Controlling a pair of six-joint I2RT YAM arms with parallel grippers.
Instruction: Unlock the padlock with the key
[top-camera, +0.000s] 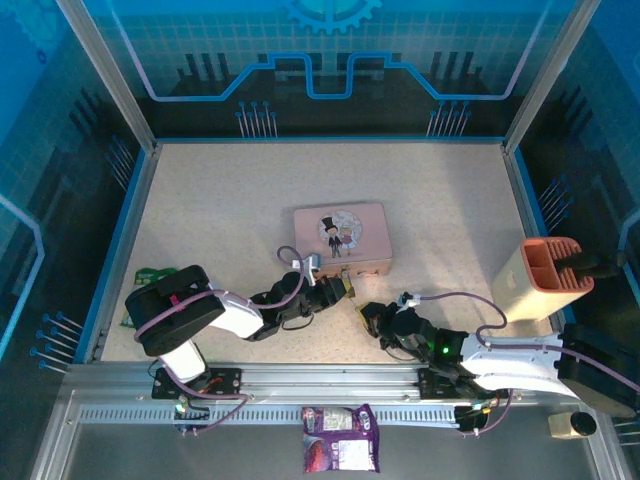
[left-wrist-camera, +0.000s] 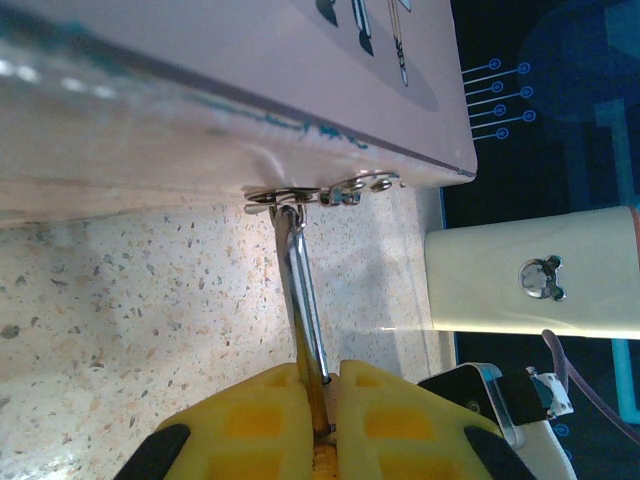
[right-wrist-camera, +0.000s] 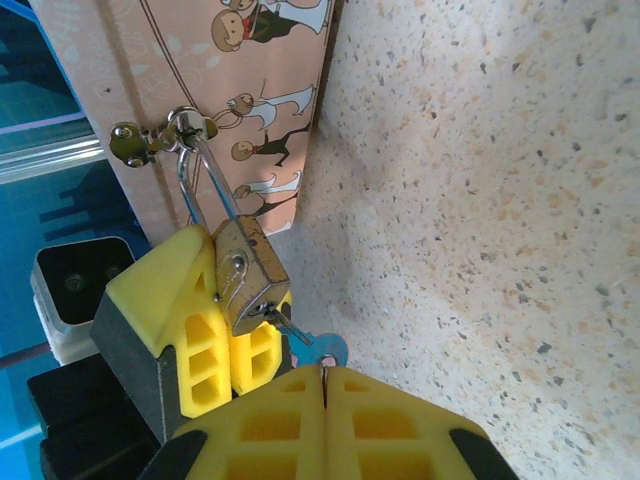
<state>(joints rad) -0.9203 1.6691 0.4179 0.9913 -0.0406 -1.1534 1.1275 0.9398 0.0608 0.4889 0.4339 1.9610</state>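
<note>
padlock (right-wrist-camera: 250, 272) hanging from the pink box (right-wrist-camera: 120, 90)
left gripper (left-wrist-camera: 320, 375) is clamping it; right gripper (right-wrist-camera: 325, 385) is pinching the key (right-wrist-camera: 322, 350)

The padlock (right-wrist-camera: 250, 275) is dull brass-yellow metal with a shiny silver shackle (right-wrist-camera: 215, 185), the table (right-wrist-camera: 480, 200) matt and speckled.

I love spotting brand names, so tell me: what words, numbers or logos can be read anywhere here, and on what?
No text reads clearly anywhere.
pink box: cartoon figures, no words legible.
purple packet: print too small and blurred.
green packet: too small to read.
cream container: a small metal emblem, no letters.
</note>
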